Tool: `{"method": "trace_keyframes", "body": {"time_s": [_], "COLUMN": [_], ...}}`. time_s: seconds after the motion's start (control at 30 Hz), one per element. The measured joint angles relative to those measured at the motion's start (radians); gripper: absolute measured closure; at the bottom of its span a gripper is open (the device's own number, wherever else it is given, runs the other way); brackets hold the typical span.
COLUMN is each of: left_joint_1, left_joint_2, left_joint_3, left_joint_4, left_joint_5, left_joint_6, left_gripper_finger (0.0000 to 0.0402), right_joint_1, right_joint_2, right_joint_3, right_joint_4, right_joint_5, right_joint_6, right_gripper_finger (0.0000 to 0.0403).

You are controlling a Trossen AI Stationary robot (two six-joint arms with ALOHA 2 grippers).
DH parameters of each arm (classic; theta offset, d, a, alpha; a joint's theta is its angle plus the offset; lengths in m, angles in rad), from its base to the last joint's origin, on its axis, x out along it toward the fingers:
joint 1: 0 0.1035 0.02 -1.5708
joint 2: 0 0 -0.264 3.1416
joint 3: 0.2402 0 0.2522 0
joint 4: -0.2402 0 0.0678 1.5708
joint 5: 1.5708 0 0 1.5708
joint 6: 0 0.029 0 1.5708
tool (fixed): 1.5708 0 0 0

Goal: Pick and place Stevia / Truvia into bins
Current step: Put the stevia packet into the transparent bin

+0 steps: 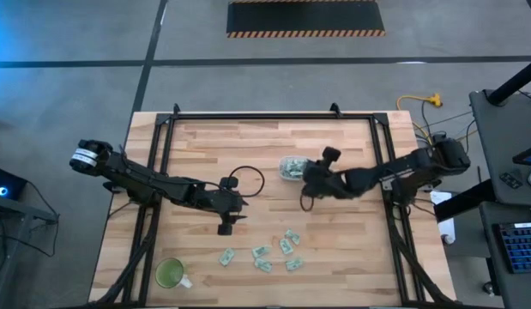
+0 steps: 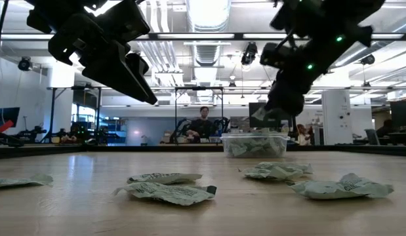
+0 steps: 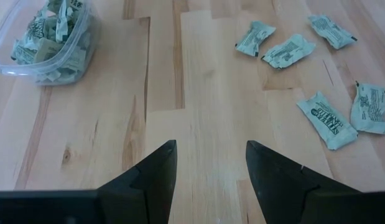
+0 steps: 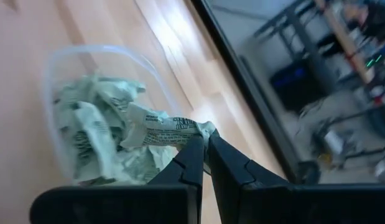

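Observation:
The clear bin point(image 1: 291, 167) stands mid-table with several pale green sachets in it; it also shows in the low view point(image 2: 255, 145) and the right wrist view point(image 4: 68, 68). My right gripper point(image 4: 203, 138) hovers at the bin's right rim point(image 1: 306, 174), shut on one sachet point(image 4: 161, 127). Several more sachets point(image 1: 274, 253) lie flat on the wood nearer the front edge. My left gripper point(image 3: 211, 165) is open above bare wood point(image 1: 225, 228), behind those loose sachets and touching nothing. My right gripper pinches one end of a crumpled sachet point(image 4: 195, 129) between its two fingers point(image 4: 224, 155). They come slanting down from the table's right. The sachet sticks out ahead of the fingers, over the sachets in the bin, and hangs clear above the bin in the low view point(image 2: 258, 115).
A green cup point(image 1: 171, 273) with a handle stands near the front left corner. A black cable loop point(image 1: 245, 180) arches in the air from my left arm's wrist. The dark frame rails point(image 1: 274, 118) run round the far and side edges of the table.

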Motion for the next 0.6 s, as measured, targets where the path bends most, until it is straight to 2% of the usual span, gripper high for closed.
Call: {"method": "trace_keyframes", "body": {"time_s": [0.33, 0.6], "left_joint_1": [0.0, 0.0], "left_joint_2": [0.0, 0.0], "left_joint_3": [0.0, 0.0], "left_joint_4": [-0.001, -0.001], "left_joint_5": [0.0, 0.0], "left_joint_6": [0.0, 0.001], "left_gripper_finger": [0.0226, 0.0226], "right_joint_1": [-0.172, -0.18], "right_joint_2": [0.0, 0.001], "right_joint_3": [0.0, 0.0], "right_joint_4": [0.004, 0.005], "right_joint_5": [-0.295, -0.311], "right_joint_6": [0.065, 0.025], "right_gripper_finger": [0.039, 0.0383]}}
